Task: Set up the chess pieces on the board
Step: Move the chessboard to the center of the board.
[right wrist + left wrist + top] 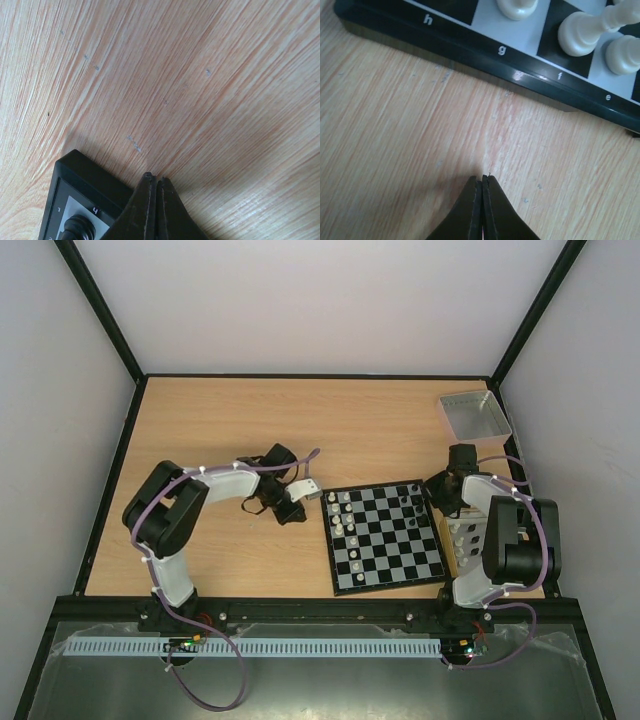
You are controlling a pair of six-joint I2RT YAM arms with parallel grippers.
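Streaky wood-grain table (250,420), glossy dark-rimmed board (470,50), rounded cream chess pieces (580,35), left end effector (482,182) and right end effector (153,180) closed

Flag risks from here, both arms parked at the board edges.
Left fingers, shut and empty, sit over bare wood beside the black-and-white checkered chessboard's dark border; moving inward may shove the board.
Whitish chess pieces crowd just inside that edge; one could topple.
Right fingers, shut, hang near the board corner with a black chess piece; similar bump risk.
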